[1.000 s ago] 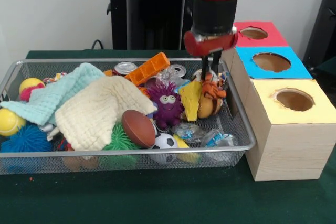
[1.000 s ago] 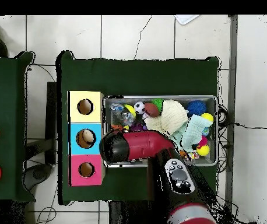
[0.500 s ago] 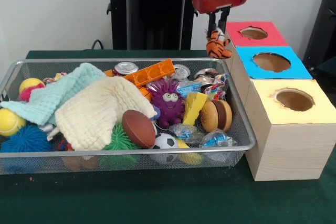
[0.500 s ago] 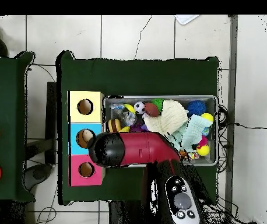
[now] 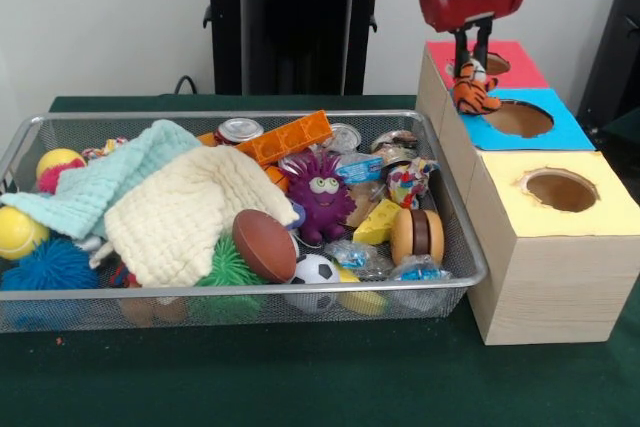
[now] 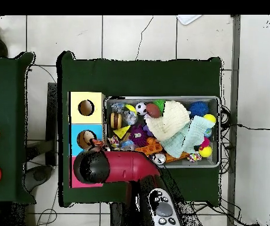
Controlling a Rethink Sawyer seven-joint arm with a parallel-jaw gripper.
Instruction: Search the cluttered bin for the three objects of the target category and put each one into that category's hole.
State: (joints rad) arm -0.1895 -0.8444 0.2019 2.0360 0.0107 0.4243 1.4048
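Gripper (image 5: 471, 59) clamped on small tiger toy (image 5: 473, 93), judged soft and light, hanging at red hole's (image 5: 484, 64) seven o'clock.

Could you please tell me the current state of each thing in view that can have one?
Gripper: shut on the tiger toy, raised over the boxes.
Tiger toy: held in the air between the red and blue holes.
Bin: full of clutter.
Cream cloth: crumpled, lying over other items.
Yellow hole: open, contents not visible.
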